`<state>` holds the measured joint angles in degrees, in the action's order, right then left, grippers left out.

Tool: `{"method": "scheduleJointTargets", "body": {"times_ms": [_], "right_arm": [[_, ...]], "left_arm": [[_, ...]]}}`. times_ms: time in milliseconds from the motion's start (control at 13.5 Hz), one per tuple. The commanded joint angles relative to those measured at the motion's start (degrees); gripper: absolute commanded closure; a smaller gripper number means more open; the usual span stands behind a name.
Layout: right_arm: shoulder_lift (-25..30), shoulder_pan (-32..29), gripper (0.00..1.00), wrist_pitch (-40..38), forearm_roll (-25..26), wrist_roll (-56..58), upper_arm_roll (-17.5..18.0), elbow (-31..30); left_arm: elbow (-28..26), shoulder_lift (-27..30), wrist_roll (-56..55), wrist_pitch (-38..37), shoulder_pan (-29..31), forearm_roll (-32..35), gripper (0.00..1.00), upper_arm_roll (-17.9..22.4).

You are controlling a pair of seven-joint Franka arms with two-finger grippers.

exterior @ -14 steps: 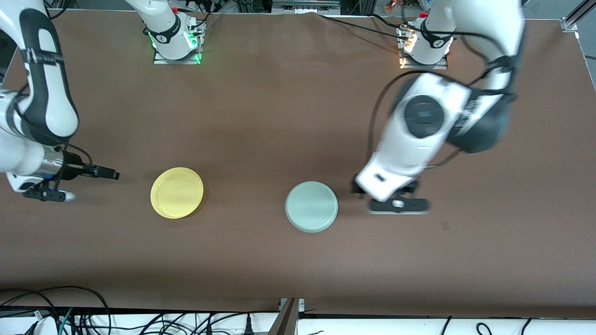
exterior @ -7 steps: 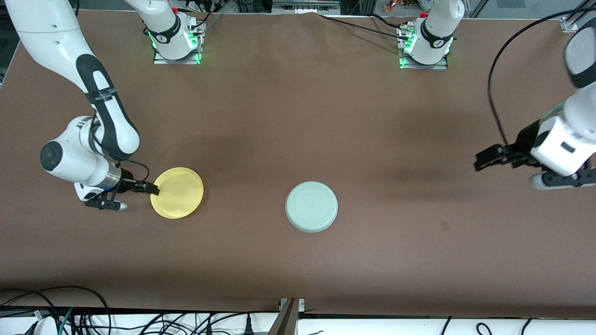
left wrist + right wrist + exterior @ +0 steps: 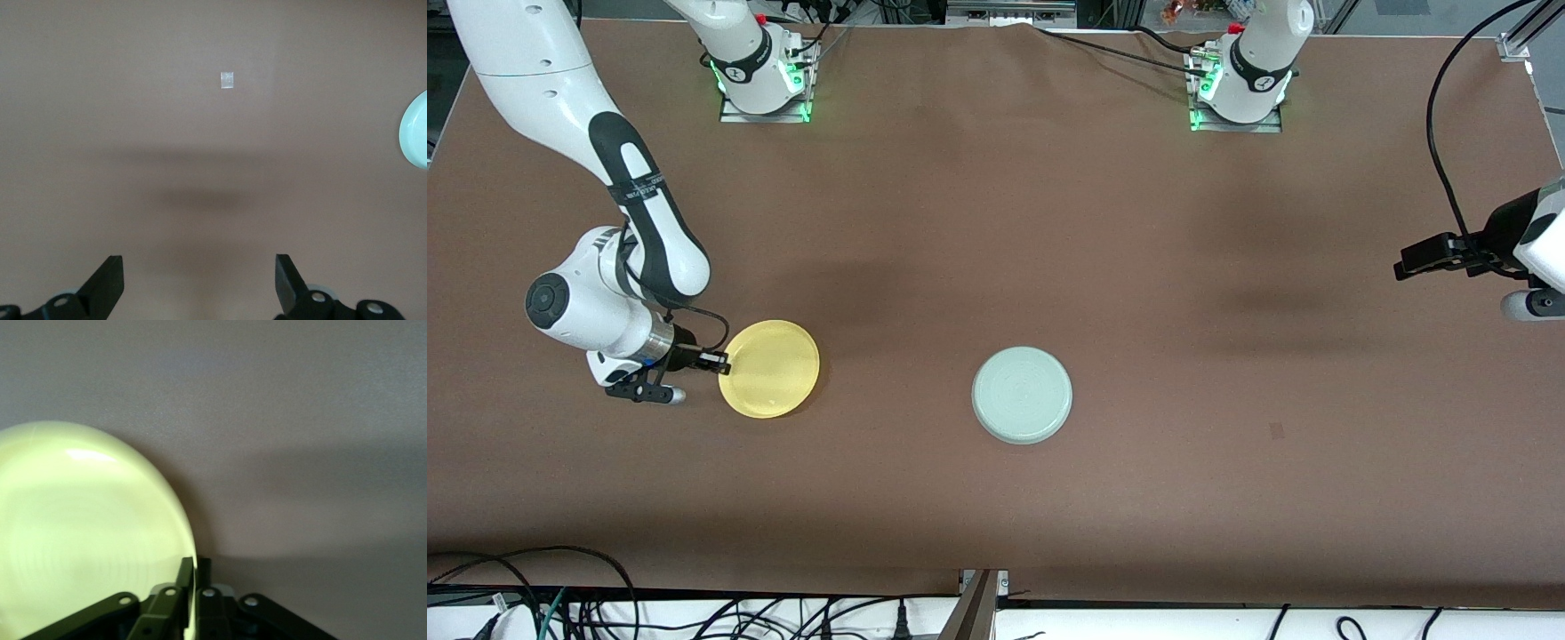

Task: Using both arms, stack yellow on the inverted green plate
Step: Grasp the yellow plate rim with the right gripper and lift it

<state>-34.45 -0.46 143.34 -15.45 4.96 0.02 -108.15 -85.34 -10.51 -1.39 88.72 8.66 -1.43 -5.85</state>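
**A:** What should you watch for here?

**B:** Take the round pale mint-green plastic plate (image 3: 1022,395) as your landmark. It lies rim-down on the brown bench (image 3: 996,498) with its ringed underside up, and it is the thing nearest the front camera. The round bright-yellow plastic plate (image 3: 769,368) lies well apart from it toward the right arm's end, a little farther from that camera. The right tool (image 3: 195,577) is pinched tight on that yellow plate's thin rim, at the edge turned away from the green plate. That is your risk: the hold is on one edge only, so I judge the plate could droop, pivot or slip out once you lift it. In the right wrist view the rim already looks slightly raised on the gripped edge.

**A:** And at the landing?

**B:** The upturned green base is a smooth dome-like surface. If you come down off-centre or tilted, I expect the yellow plate to slide off or nudge the green one along.

**A:** The other arm?

**B:** The left tool (image 3: 1430,256) waits with its fingers spread wide and empty, over bare bench well apart from the green plate toward the left arm's end, so nothing steadies that plate.

**A:** The count?

**B:** One green plate, one yellow plate, two arms, two tools.
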Motion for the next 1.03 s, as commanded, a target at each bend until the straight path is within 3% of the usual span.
{"method": "scheduleJointTargets", "body": {"times_ms": [0, 222, 369, 813, 961], "right_arm": [[2.4, 0.2, 1.00, -1.1, -1.0, -0.4, 0.8, 0.3], [4.6, 0.2, 1.00, -14.2, -0.9, -1.7, 5.1, 9.0], [2.9, 1.6, 1.00, -19.7, -0.6, -7.3, 7.5, 15.8], [-11.3, 18.4, 1.00, -16.4, -0.4, -29.0, 7.9, 34.6], [-14.1, 21.4, 1.00, -9.2, -0.5, -29.1, 7.9, 35.2]], "left_arm": [[-2.5, 2.0, 0.9, 0.7, -1.1, -0.2, 0.00, 0.0], [-1.1, 1.1, 1.4, 0.5, -2.0, 2.9, 0.00, -0.2], [-0.7, 0.4, 1.5, 0.5, -1.9, 2.9, 0.00, -0.2], [3.0, -2.2, 1.1, 0.6, -1.3, 2.4, 0.00, -0.1], [2.9, -2.3, 1.3, 0.6, -1.1, 2.3, 0.00, -0.1]]}}
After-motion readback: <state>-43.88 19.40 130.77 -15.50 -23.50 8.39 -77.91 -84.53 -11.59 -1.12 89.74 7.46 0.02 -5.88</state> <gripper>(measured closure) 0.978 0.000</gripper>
